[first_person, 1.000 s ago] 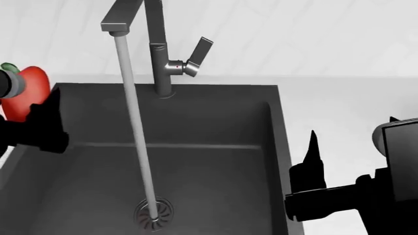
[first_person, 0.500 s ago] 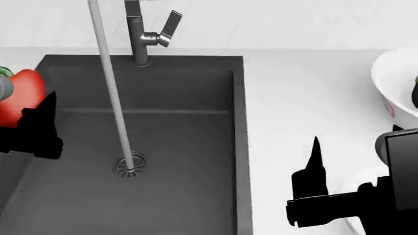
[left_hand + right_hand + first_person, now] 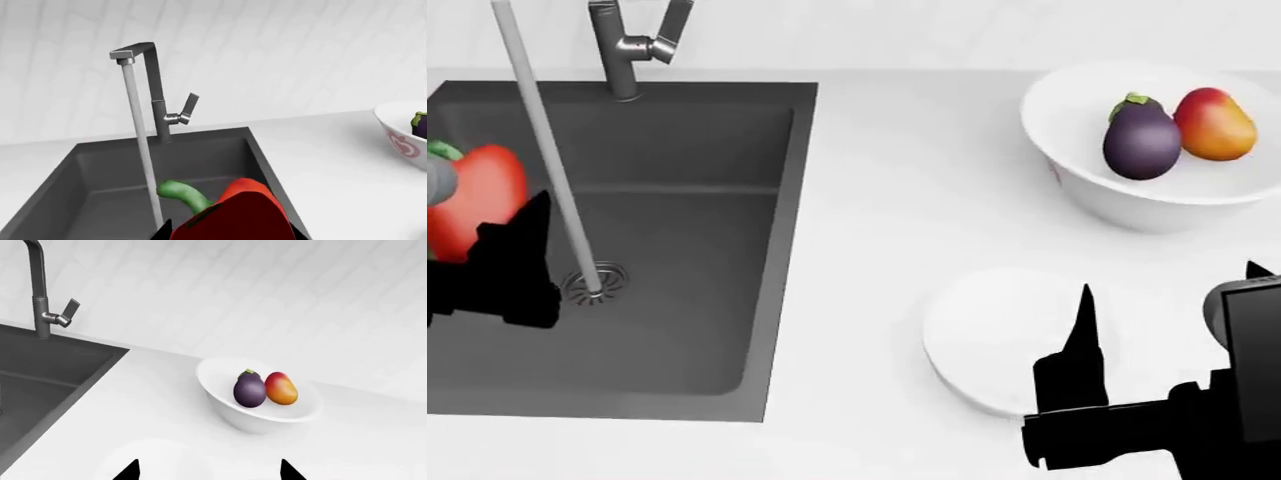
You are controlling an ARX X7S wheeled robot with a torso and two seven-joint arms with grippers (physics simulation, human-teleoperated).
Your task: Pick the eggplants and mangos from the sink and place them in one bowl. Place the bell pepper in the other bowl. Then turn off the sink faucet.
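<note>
Eggplant (image 3: 1142, 138) touching mango (image 3: 1214, 125) in far bowl (image 3: 1068, 160); near bowl (image 3: 994, 330) bare.

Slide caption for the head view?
Left gripper holds bell pepper over running sink; eggplant, mango already bowled.

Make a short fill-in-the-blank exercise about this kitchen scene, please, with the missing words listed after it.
1. The purple egg-shaped eggplant and the red-orange oval mango lie together in the far white ____.
2. The left claw holds the glossy red bell ____.
3. A stream of ____ runs from the tall grey metal faucet into the dark grey sink.
4. The nearer white bowl holds ____.

Missing words: bowl; pepper; water; nothing
</note>
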